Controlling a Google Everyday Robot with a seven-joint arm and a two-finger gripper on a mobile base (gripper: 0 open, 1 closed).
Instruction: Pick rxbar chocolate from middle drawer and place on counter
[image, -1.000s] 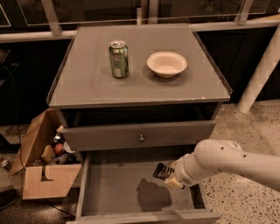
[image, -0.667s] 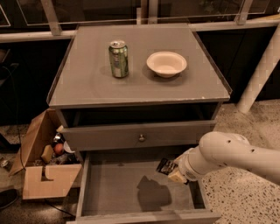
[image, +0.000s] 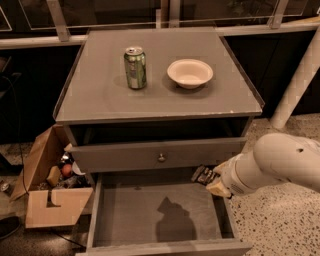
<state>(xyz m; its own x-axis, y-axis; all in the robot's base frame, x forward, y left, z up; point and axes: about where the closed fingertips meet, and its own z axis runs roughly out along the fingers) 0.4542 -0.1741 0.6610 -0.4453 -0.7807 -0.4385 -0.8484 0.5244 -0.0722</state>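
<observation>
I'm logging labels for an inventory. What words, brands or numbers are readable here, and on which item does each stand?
No text here is readable.
On the green soda can on the counter: print too blurred to read.
On the rxbar chocolate, held in the gripper over the right rear of the open drawer: pale lines, unreadable.
On the bowl: no markings visible.
</observation>
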